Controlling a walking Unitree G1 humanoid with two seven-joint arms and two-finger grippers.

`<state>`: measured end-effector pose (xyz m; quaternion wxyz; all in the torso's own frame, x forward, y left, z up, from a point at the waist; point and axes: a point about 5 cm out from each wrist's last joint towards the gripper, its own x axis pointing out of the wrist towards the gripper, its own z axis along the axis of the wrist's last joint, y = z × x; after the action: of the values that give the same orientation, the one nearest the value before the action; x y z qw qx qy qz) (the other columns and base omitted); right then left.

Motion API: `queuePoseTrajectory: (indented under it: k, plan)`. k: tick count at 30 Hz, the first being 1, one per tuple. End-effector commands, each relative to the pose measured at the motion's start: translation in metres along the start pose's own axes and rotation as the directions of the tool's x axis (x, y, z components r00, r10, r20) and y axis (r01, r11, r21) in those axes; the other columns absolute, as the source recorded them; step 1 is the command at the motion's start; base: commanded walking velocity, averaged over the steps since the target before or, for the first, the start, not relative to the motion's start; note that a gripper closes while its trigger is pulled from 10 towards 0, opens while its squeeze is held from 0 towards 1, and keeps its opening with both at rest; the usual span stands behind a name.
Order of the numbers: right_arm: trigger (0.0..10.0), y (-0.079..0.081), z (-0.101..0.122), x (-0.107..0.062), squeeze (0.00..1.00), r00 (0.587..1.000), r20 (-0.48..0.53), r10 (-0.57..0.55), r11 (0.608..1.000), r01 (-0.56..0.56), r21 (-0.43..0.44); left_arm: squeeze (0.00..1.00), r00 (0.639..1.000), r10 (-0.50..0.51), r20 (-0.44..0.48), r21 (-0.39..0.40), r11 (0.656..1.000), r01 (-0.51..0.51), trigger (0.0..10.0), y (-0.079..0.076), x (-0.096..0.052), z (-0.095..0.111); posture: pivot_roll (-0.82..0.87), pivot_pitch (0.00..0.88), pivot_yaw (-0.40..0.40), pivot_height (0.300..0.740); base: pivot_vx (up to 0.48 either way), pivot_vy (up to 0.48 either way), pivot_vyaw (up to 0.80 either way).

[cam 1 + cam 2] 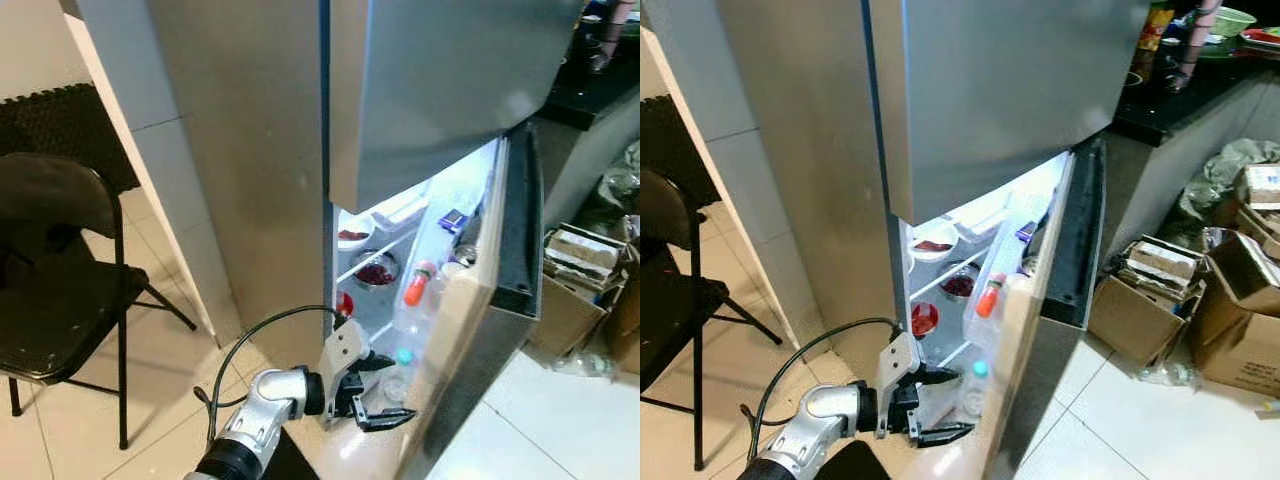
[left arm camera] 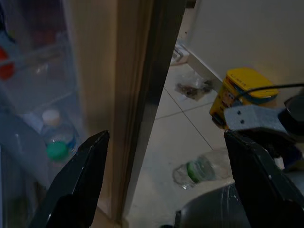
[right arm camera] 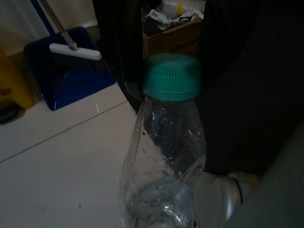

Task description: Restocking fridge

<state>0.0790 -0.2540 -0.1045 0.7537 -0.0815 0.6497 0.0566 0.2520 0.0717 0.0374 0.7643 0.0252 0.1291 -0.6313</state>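
The steel fridge (image 1: 250, 200) has its lower door (image 1: 480, 330) swung partly out, and the inside is lit. My left gripper (image 1: 395, 390) is open low down at the door's free edge; in the left wrist view that edge (image 2: 142, 118) stands between its fingers (image 2: 78, 180). The door shelf holds an orange-capped bottle (image 1: 418, 288) and a green-capped bottle (image 2: 57, 151). Bowls of red food (image 1: 375, 270) sit on the inner shelves. In the right wrist view my right gripper (image 3: 166, 123) is shut on a clear, green-capped bottle (image 3: 171, 80), held low over the floor.
A black folding chair (image 1: 60, 280) stands to my left. Cardboard boxes (image 1: 1140, 300) and bags crowd the floor right of the door. A yellow container (image 2: 242, 92) sits by the wall. A blue dustpan (image 3: 66, 71) lies on the tiles.
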Motion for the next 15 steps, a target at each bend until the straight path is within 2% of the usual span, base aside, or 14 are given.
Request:
queuePoseTrajectory:
  k: [1, 4, 7, 8, 9, 10, 12, 13, 14, 15]
  plan:
    - [10.0, -0.002, -0.001, 0.0, 0.0, 1.0, 0.001, -0.002, 1.0, 0.002, 0.003, 0.0, 0.991, 0.011, -0.137, -0.063, 0.998, -0.02, 10.0, -0.004, -0.018, -0.031, -0.01, 0.0, -0.055, 0.74, 0.0, 0.0, 0.0]
    - [10.0, -0.002, 0.0, -0.001, 0.0, 1.0, -0.002, -0.004, 1.0, 0.004, -0.002, 0.0, 0.968, 0.044, -0.246, -0.123, 0.989, -0.076, 10.0, -0.009, -0.032, -0.058, -0.01, 0.0, -0.056, 0.74, 0.0, 0.0, 0.0]
    - [10.0, -0.002, 0.0, -0.001, 0.0, 1.0, -0.002, -0.004, 1.0, 0.004, -0.002, 0.0, 0.961, 0.052, -0.27, -0.136, 0.986, -0.092, 10.0, -0.011, -0.035, -0.064, 0.0, 0.0, -0.057, 0.74, 0.0, 0.0, 0.0]
    - [10.0, -0.002, 0.0, -0.001, 0.0, 1.0, -0.003, -0.005, 1.0, 0.005, -0.003, 0.0, 0.954, 0.069, -0.293, -0.152, 0.981, -0.117, 10.0, -0.012, -0.038, -0.071, 0.0, 0.0, -0.058, 0.74, 0.0, 0.0, 0.0]
    - [10.0, -0.002, 0.0, -0.001, 0.0, 1.0, -0.004, -0.007, 1.0, 0.006, -0.006, 0.0, 0.937, 0.127, -0.327, -0.169, 0.967, -0.19, 10.0, -0.013, -0.042, -0.08, 0.0, 0.0, -0.058, 0.74, 0.0, 0.0, 0.0]
    - [10.0, -0.002, 0.0, -0.001, 0.0, 1.0, -0.004, -0.007, 1.0, 0.006, -0.006, 0.0, 0.937, 0.127, -0.327, -0.169, 0.967, -0.19, 10.0, -0.013, -0.042, -0.08, 0.0, 0.0, -0.058, 0.74, 0.0, 0.0, 0.0]
    - [10.0, -0.004, 0.001, -0.001, 0.0, 1.0, -0.01, -0.022, 1.0, 0.022, -0.021, 0.0, 0.882, 0.265, -0.39, -0.213, 0.906, -0.366, 10.0, -0.016, -0.049, -0.1, -0.01, 0.0, -0.059, 0.74, 0.0, 0.0, 0.0]
    - [10.0, -0.004, 0.001, -0.001, 0.0, 1.0, -0.01, -0.022, 1.0, 0.022, -0.021, 0.0, 0.882, 0.265, -0.39, -0.213, 0.906, -0.366, 10.0, -0.016, -0.049, -0.1, -0.01, 0.0, -0.059, 0.74, 0.0, 0.0, 0.0]
    - [10.0, -0.004, 0.001, -0.001, 0.0, 1.0, -0.012, -0.028, 0.999, 0.028, -0.025, 0.0, 0.852, 0.319, -0.414, -0.24, 0.865, -0.441, 10.0, -0.02, -0.052, -0.108, -0.01, 0.0, -0.059, 0.74, 0.0, 0.0, 0.0]
    - [10.0, -0.004, 0.001, -0.001, 0.0, 0.999, -0.013, -0.032, 0.999, 0.031, -0.026, 0.0, 0.835, 0.346, -0.428, -0.257, 0.839, -0.48, 10.0, -0.022, -0.054, -0.113, -0.01, 0.0, -0.059, 0.74, 0.0, 0.0, 0.0]
